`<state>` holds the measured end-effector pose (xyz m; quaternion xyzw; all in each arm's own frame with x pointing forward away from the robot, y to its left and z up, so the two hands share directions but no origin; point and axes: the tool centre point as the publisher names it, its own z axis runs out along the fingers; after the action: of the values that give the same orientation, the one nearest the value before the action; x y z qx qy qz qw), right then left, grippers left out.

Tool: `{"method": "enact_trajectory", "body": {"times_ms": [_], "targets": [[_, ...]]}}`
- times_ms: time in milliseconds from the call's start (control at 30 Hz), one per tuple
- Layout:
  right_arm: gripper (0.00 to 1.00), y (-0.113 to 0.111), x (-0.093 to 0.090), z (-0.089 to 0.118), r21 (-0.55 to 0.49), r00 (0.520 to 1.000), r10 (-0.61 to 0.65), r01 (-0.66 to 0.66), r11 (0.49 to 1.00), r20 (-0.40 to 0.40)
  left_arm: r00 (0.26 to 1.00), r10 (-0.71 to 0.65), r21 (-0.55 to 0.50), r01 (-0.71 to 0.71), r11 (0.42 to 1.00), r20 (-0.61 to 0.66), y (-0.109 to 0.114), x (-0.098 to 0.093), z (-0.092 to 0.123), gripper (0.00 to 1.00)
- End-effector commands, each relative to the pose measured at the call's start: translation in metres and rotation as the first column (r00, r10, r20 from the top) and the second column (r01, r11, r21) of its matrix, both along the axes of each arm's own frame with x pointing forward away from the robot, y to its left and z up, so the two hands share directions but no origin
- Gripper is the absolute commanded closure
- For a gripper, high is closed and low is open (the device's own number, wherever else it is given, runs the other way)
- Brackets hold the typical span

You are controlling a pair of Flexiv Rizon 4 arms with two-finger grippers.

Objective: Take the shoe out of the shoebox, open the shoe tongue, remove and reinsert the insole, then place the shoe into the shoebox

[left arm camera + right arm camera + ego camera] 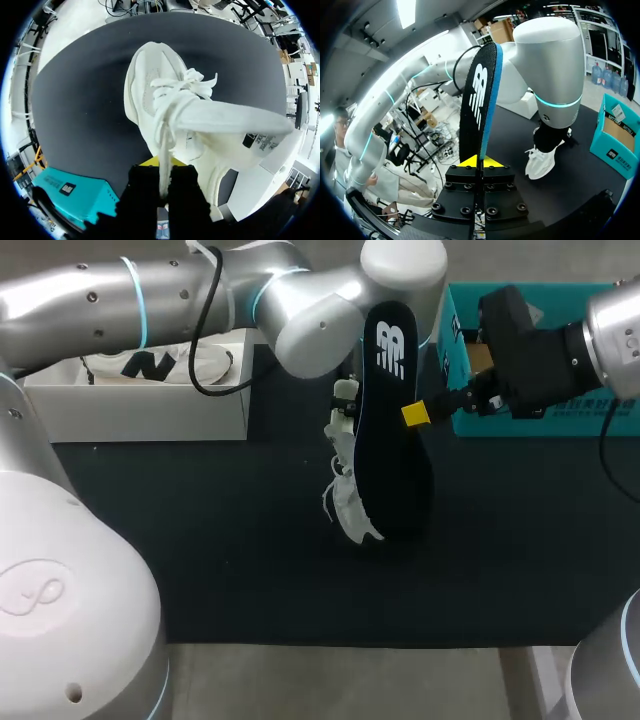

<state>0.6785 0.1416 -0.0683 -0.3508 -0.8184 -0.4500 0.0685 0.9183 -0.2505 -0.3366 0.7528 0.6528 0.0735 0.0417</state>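
Observation:
The white shoe (347, 502) rests sole down on the dark table, toe toward the front. My left gripper (161, 167) is shut on it from above, pinching a white strip at the shoe's opening (165, 125). In the head view these fingers are mostly hidden behind the insole. The black insole (395, 430), with a white logo and a blue edge, is held in the air well above the shoe. My right gripper (418, 414) is shut on the insole's edge (479, 100), coming in from the right. The teal shoebox (545, 425) lies open at the back right, behind my right arm.
A white box (140, 410) at the back left holds another white shoe (150, 362) with a black letter on it. My left arm's elbow arches over it. The dark mat (200, 540) stretches toward the front edge.

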Motion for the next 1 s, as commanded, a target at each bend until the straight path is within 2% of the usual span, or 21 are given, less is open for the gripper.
{"method": "enact_trajectory", "body": {"times_ms": [33,433,700,733,767,833,900,1000], "targets": [[1.00,0.003,0.003,-0.001,-0.002,1.000,0.001,-0.001,1.000,-0.002,1.000,0.015,0.035,-0.015,0.999,0.004,-0.009,0.001,0.003,1.00],[1.00,0.003,0.003,-0.001,-0.002,1.000,0.001,-0.001,1.000,-0.002,0.999,0.025,0.063,-0.024,0.998,-0.021,-0.014,0.005,-0.011,1.00],[1.00,0.003,0.003,-0.001,-0.002,1.000,0.001,-0.001,1.000,-0.002,0.997,0.056,0.091,-0.052,0.995,-0.045,-0.023,0.003,-0.028,1.00],[1.00,0.003,0.003,-0.001,-0.002,1.000,0.001,-0.001,1.000,-0.002,0.997,0.059,0.091,-0.054,0.994,-0.050,-0.024,0.003,-0.029,0.90],[1.00,0.003,0.003,-0.001,-0.002,1.000,0.001,-0.001,1.000,-0.002,0.997,0.058,0.091,-0.053,0.994,-0.051,-0.025,0.003,-0.030,0.64],[1.00,0.003,0.003,-0.001,-0.002,1.000,0.001,-0.001,1.000,-0.002,0.996,0.060,0.068,-0.056,0.996,-0.059,-0.027,0.001,-0.029,0.28],[1.00,0.003,0.003,-0.001,-0.002,1.000,0.001,-0.001,1.000,-0.002,0.996,0.069,0.028,-0.067,0.997,-0.063,-0.028,-0.001,-0.024,0.02],[1.00,0.003,0.003,-0.001,-0.002,1.000,0.001,-0.001,1.000,-0.002,0.993,0.101,-0.025,-0.103,0.994,-0.059,-0.028,-0.002,-0.015,0.00]]}}
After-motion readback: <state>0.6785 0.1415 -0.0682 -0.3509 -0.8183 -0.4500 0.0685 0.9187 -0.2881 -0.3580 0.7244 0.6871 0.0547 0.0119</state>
